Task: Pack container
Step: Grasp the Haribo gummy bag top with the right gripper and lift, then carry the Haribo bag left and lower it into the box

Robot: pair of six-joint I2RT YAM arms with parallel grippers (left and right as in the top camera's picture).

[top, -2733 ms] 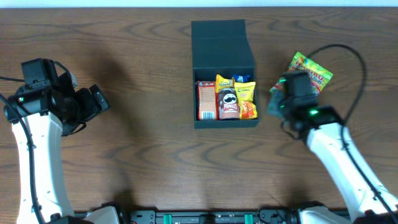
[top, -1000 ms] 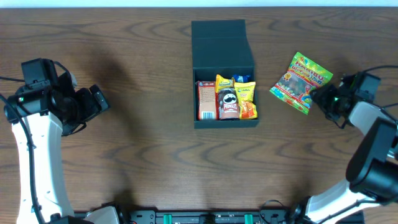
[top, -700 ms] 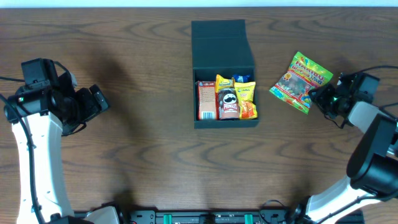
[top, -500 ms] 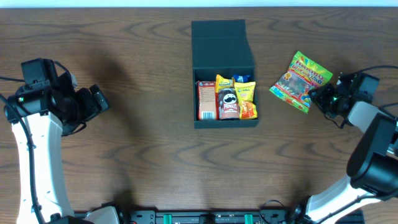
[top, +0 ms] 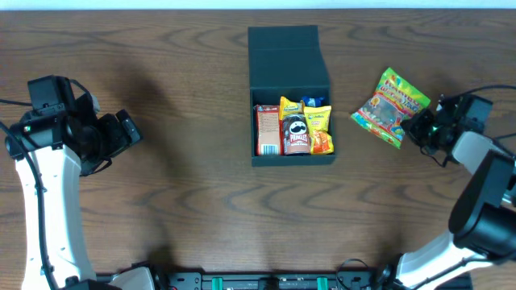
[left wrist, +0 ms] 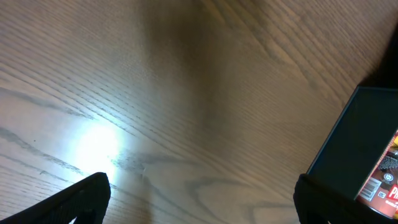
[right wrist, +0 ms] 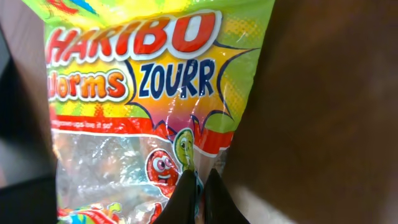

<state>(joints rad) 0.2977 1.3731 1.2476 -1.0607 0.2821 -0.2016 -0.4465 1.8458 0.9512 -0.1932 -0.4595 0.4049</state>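
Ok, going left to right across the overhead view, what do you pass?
left gripper → container → Haribo gummy bag → right gripper, pinched on the bag's edge

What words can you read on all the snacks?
"HARIBO": gummy bag, at the top.
"Worms" and "ZOURR": same bag, under the brand.
"PRINGLES": can in the container, only just readable.
Print on the red packet and yellow packet beside it: too small to read.
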